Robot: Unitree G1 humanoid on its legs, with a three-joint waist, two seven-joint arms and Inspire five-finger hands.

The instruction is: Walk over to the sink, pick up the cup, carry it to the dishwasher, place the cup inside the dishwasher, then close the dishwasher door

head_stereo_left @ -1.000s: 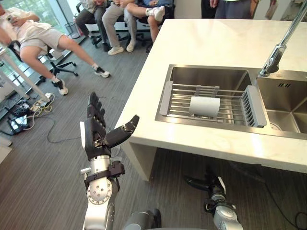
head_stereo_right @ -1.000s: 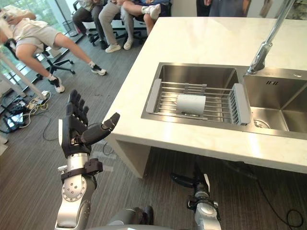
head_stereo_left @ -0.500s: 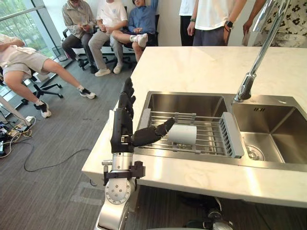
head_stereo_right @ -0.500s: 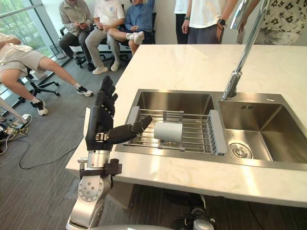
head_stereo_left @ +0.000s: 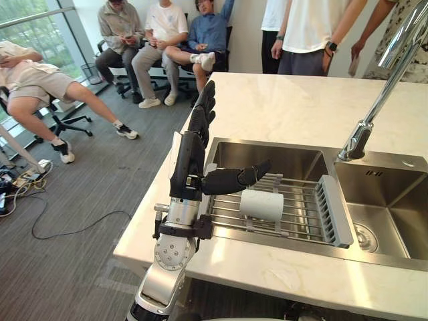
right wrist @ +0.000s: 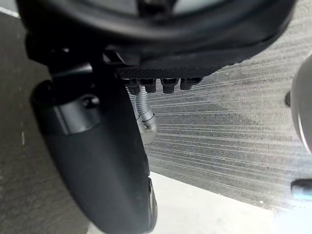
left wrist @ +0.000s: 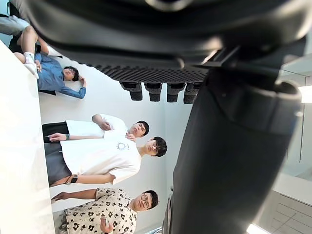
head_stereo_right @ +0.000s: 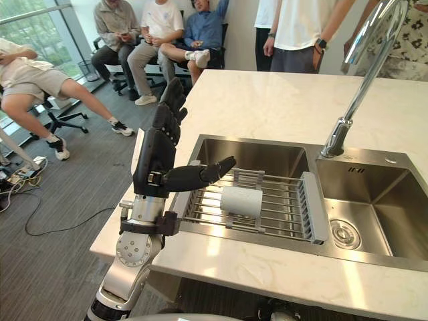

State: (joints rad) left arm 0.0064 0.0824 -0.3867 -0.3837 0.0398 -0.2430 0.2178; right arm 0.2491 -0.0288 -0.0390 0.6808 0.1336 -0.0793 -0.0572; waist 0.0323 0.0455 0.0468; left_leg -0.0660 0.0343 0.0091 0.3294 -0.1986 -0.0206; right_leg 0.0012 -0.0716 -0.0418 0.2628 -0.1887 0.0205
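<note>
Cup [head_stereo_left: 261, 204] lies untouched. The pale worktop [head_stereo_left: 314, 107] holds a steel sink [head_stereo_left: 281, 159]; a wire rack [head_stereo_left: 304, 217] spans its left basin, and the white cup rests on its side on those wires. The left hand [head_stereo_left: 189, 157] stands raised near it, fingers [head_stereo_left: 202, 110] straight and apart, thumb pointing toward the cup without contact. A clumsy nudge could, I reckon, roll it along the rack. Head views show that gap. The left wrist view looks past the fingers at bystanders [left wrist: 107, 156], and the right wrist view has the right hand [right wrist: 97, 146], fingers slack, over the floor [right wrist: 219, 136].
</note>
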